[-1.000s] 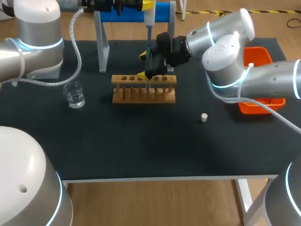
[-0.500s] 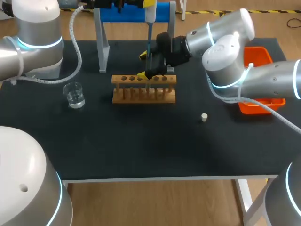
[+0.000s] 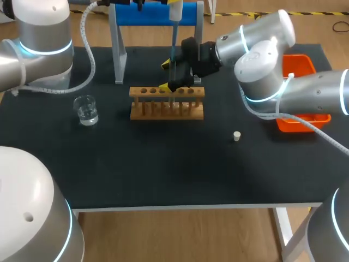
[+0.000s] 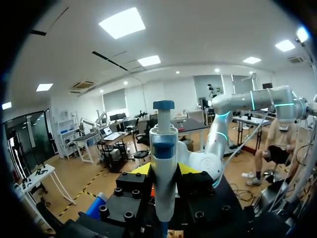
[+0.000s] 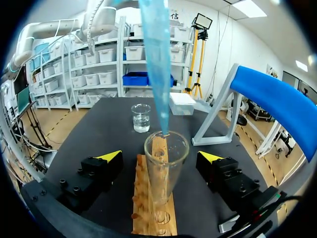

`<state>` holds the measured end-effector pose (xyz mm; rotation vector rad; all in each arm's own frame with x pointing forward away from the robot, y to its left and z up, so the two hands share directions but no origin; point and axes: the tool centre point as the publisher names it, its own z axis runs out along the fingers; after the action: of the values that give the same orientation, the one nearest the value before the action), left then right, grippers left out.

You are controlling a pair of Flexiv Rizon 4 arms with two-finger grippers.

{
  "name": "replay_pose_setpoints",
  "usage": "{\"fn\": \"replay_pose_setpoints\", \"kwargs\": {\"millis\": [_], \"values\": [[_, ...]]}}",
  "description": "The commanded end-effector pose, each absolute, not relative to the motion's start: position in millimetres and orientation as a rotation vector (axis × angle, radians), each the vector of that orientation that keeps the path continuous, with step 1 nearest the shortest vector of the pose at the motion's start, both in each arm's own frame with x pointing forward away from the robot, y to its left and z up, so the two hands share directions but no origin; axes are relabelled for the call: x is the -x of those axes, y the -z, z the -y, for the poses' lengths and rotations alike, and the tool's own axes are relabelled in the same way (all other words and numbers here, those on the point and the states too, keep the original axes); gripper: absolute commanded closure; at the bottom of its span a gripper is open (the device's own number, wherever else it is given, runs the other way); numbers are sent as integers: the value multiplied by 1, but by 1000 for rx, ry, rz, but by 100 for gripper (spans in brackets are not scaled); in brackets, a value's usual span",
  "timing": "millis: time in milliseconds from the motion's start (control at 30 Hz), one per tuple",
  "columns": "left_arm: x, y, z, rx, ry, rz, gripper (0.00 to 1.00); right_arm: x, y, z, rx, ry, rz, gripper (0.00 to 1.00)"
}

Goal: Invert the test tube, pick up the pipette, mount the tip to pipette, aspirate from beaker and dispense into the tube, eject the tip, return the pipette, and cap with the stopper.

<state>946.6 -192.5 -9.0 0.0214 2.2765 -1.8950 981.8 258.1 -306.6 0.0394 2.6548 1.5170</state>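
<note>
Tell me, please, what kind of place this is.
Probably a robot laboratory bench set for liquid handling: a wooden test tube rack, a beaker of clear liquid, and a pipette with a blue tip poised over a glass tube.

Obstacles: rack (image 3: 167,102) mid-bench, blue stand (image 3: 147,15) behind, beaker (image 3: 86,110) left, stopper (image 3: 236,136) right, orange bin (image 3: 301,64) far right. Passage: bare bench (image 3: 163,169) in front.
</note>
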Motion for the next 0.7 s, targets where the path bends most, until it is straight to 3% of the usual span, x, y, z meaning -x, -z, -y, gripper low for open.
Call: {"fn": "replay_pose_setpoints", "kwargs": {"millis": [33,700], "values": [[-938,4,184,0,1879,-2263,100,-983,306,-257,-37,-1516,-2661,0],[-868,22,66,334,1708,-2187,100,-983,306,-257,-37,-1516,-2661,0]]}}
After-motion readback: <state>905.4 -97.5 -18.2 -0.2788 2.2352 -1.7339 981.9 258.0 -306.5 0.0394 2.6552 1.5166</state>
